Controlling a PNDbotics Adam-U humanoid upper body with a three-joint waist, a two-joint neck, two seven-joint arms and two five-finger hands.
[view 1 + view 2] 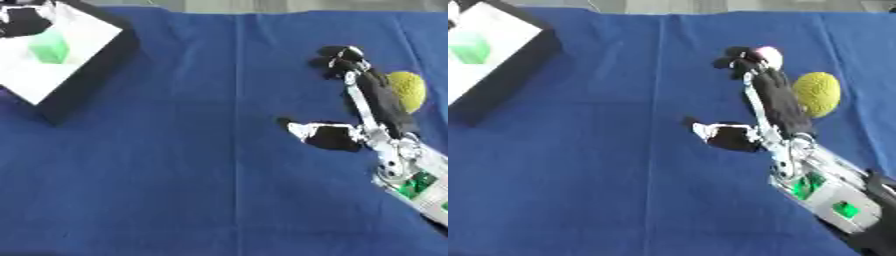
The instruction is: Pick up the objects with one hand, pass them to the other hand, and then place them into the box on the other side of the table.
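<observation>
A round, bumpy yellow-green ball (816, 93) lies on the blue desk (605, 165), just beside the right hand (776, 107), whose fingers (741, 59) are apart and extended. Only the left eye view shows the box's (79, 75) green block (49, 48) whole.

We see a round, yellow-green, rough-skinned ball (816, 93) lying on the blue cloth at the right side of the desk. At the far left corner we see a square box with black walls and a white floor (92, 59), set askew to the desk's edges. A small green block (49, 48) rests inside it on the white floor.
</observation>
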